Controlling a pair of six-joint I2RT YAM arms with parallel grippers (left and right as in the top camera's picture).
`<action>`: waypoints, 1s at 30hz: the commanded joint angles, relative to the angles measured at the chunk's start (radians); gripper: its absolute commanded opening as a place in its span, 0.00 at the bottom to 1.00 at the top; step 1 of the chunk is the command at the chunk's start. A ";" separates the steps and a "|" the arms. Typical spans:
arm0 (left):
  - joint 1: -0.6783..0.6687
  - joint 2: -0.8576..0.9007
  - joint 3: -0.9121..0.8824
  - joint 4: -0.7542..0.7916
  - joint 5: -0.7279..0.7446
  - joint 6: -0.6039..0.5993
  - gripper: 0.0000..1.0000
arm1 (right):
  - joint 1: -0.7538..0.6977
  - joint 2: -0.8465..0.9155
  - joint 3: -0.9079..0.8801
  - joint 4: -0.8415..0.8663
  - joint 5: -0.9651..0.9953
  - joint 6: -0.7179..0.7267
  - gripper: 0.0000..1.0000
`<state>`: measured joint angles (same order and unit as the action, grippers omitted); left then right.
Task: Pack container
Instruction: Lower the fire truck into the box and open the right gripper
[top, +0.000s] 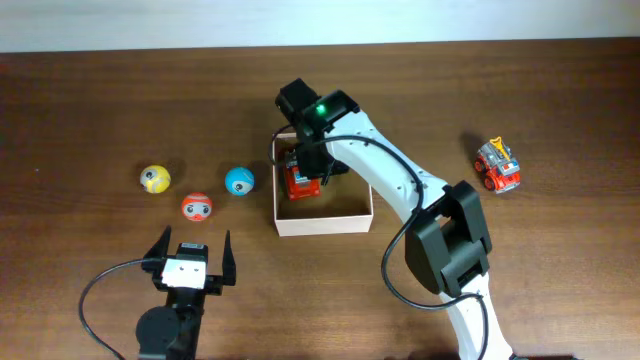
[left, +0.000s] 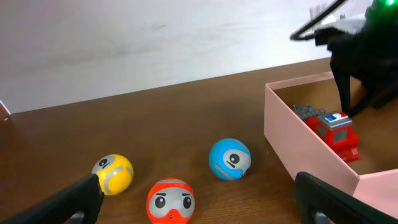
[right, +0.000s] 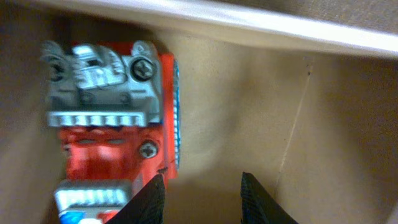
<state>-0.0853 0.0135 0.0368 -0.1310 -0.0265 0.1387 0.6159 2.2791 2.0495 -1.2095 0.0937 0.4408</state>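
Looking at a dark brown wood-grain counter, with a pale wall along the 12 o'clock edge. Nothing fancy.

Container pretty much dead centre of the counter: small square open-topped cardboard box, cream walls from overhead, tan inside. Red toy truck in there, tucked against the 9 o'clock wall.

Out at 9 o'clock from the box: blue ball nearest, then red ball, then yellow ball. Second truck well off at 3 o'clock.

Left fingers down at 7 o'clock, spread wide, holding nothing. Right fingers reaching into the box, parted with a modest gap, just beside the truck and not gripping it.

Only in the right wrist view: grey ladder piece and screw heads on the truck, plus bare cardboard floor between the fingers. Only in the left wrist view: box walls looking pinkish. Only from overhead: that second truck.
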 joint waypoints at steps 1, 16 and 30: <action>0.005 -0.008 -0.005 0.002 0.011 0.013 0.99 | -0.001 0.003 -0.044 0.022 0.019 -0.006 0.34; 0.005 -0.008 -0.005 0.002 0.011 0.013 0.99 | -0.001 0.003 -0.053 0.093 -0.130 0.080 0.34; 0.005 -0.008 -0.005 0.002 0.011 0.013 0.99 | -0.008 0.003 -0.053 0.126 -0.061 0.087 0.35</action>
<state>-0.0853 0.0135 0.0368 -0.1310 -0.0265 0.1387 0.6155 2.2791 2.0022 -1.0889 -0.0185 0.5240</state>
